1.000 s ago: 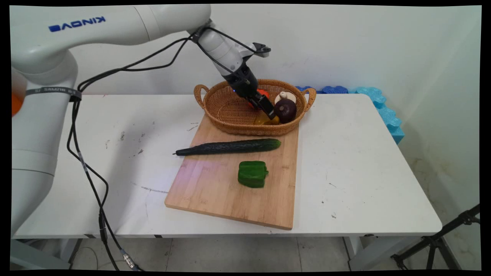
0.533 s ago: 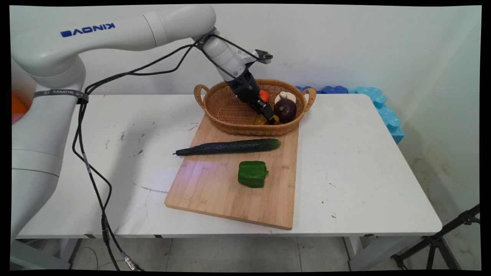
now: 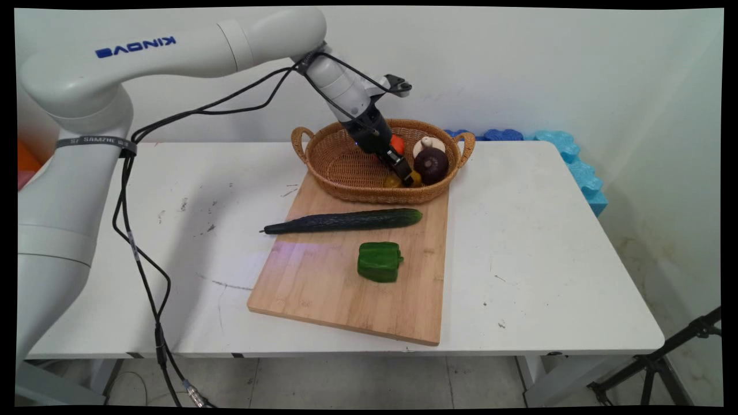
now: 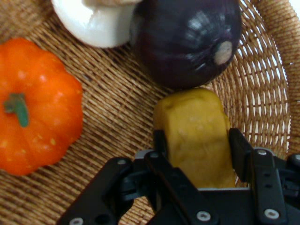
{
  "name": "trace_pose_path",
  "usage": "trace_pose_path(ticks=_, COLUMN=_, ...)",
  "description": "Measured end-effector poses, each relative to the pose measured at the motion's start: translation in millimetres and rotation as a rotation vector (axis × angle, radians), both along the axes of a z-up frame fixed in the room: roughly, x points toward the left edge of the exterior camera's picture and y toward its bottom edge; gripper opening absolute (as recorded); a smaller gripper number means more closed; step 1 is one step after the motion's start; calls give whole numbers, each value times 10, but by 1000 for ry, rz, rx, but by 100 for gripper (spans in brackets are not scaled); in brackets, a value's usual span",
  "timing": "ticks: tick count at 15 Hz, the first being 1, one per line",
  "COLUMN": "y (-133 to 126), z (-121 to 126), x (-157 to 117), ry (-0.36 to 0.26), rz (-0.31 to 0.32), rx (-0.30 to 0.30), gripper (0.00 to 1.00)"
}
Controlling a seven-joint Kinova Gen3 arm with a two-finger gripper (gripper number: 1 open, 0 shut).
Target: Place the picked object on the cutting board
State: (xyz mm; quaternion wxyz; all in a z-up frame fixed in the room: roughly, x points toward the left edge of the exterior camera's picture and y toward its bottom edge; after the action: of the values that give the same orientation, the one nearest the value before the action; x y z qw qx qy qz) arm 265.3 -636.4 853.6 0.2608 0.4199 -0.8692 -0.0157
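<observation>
At the upper left of the main view, the arm's large white link carries blue lettering that reads mirrored as KINOVA. Below it, a grey band around the arm's upright section carries small dark lettering, also mirrored; the characters cannot be read with certainty. Black cables (image 3: 138,253) hang from the arm down the left side of the frame.

At frame centre, a wooden cutting board (image 3: 323,288) lies on the white bench (image 3: 548,259). A cucumber (image 3: 346,221) lies across the board's far part, its thin end projecting past the board's left edge. A green pepper (image 3: 379,261) sits on the board, below the cucumber in the frame.

Above the board in the frame, a wicker basket (image 3: 340,167) with two handles rests on the board's far edge. The end effector (image 3: 405,175) reaches down into the basket's right half.

In the hand view, the end effector (image 4: 197,145) has its two fingers (image 4: 240,152) closed against opposite sides of a yellow block-shaped vegetable (image 4: 197,136), pinching it. Fingers are partly spread, to the width of that item. The yellow vegetable lies on the basket floor (image 4: 108,122) and touches a dark purple onion (image 4: 187,37) at its far end. An orange pumpkin (image 4: 37,122) lies at the left of this view, apart from the fingers. A white item (image 4: 93,21) lies at the upper left, beside the onion.

Blue foam pieces (image 3: 571,155) lie at the bench's far right edge.
</observation>
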Motion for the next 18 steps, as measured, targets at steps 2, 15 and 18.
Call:
trace_pose_path(ticks=2, y=16, z=131, x=23, ry=-2, rz=-4, rx=-27, gripper=0)
trace_pose_path(ticks=15, y=1069, z=1623, x=494, ry=41, rz=-128, rx=-204, gripper=0)
trace_pose_path(ticks=18, y=1444, z=1753, x=682, ry=42, rz=-175, rx=-204, gripper=0)
